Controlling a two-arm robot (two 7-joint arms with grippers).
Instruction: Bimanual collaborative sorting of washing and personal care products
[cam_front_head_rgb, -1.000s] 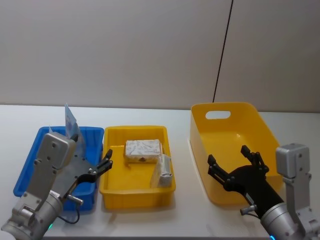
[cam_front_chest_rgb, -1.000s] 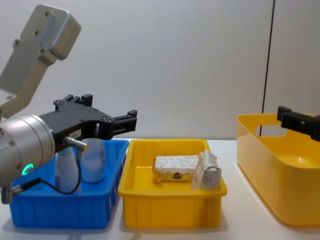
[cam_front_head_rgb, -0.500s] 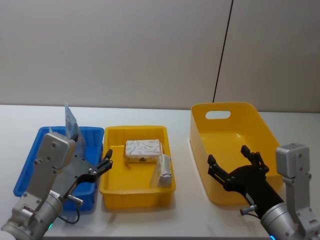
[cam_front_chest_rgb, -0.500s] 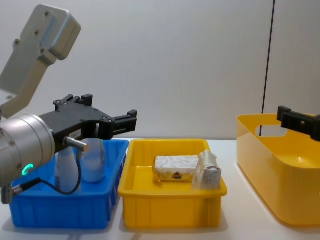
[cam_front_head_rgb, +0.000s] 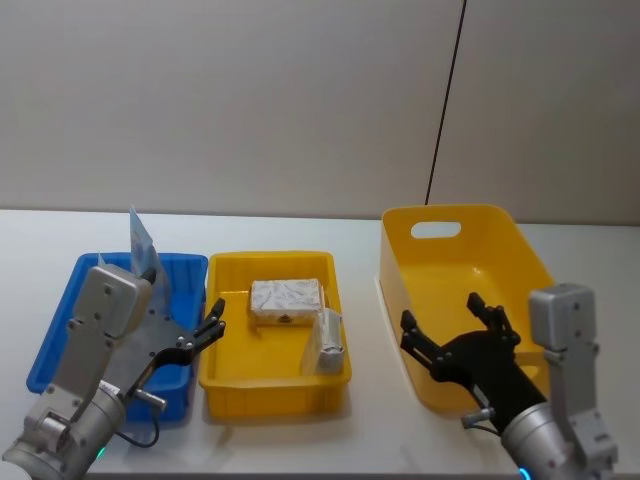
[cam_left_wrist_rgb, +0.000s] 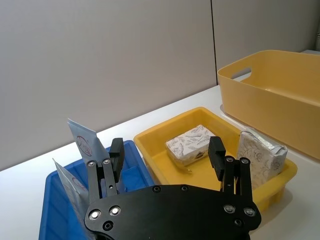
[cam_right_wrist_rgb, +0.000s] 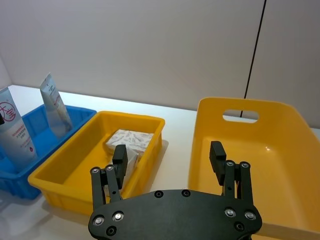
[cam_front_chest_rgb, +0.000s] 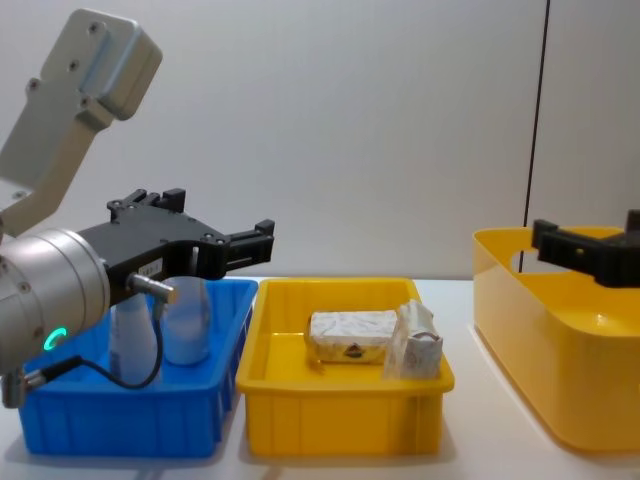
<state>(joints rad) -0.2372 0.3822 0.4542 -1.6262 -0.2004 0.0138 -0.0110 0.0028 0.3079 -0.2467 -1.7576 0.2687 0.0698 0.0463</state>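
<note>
Shifting left since earlier: right end effector, wide, by deep yellow plastic bin. Left end effector, wide, unmoved. Blue plastic tray: two tubes, tall light-blue red-logo squeeze tube and pale blue tube. Shallow yellow plastic tray: one whitish wrapped bar, one whitish crinkled packet.

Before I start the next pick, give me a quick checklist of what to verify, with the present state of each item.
1. Left tool open with nothing in it: ok. It hovers at the border between the blue tray and the small yellow tray.
2. Right tool open with nothing in it: ok. It hovers at the near side of the big yellow bin.
3. Wrapped bar uncovered in the small yellow tray: ok.
4. Crinkled packet upright next to the bar: ok. Whether the two touch: cannot tell.
5. Tall tube with red logo and pale blue tube standing in the blue tray: ok.
</note>
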